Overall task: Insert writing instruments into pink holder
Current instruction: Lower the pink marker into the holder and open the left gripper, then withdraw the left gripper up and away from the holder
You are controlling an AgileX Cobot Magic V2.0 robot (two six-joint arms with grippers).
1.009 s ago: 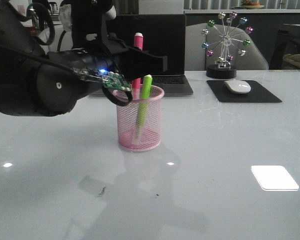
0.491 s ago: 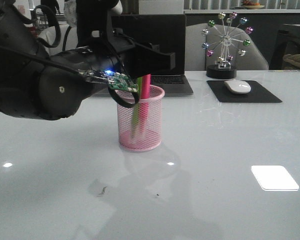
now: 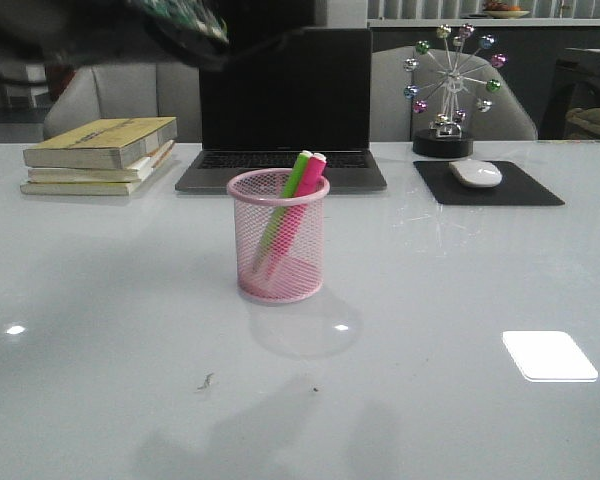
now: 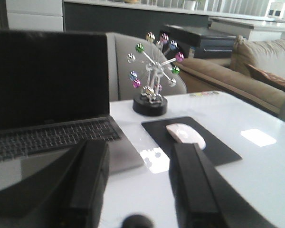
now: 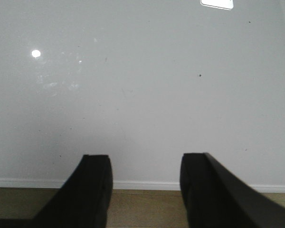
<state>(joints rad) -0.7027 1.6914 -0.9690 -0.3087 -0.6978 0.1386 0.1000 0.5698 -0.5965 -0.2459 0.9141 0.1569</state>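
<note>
The pink holder stands upright mid-table in the front view. Both writing instruments lean inside it, tips over the rim: the lime green marker and the pink marker side by side. My left arm is a dark blur high at the upper left, well clear of the holder. In the left wrist view my left gripper is open and empty, facing the laptop and mouse. My right gripper is open and empty over the table's near edge. The holder shows in neither wrist view.
Behind the holder sits an open laptop, with a stack of books to its left. To the right are a white mouse on a black pad and a ferris-wheel ornament. The table edge lies under my right gripper.
My left gripper let the pink marker drop into the holder beside the green one. The left arm then rose up and away to the upper left.
</note>
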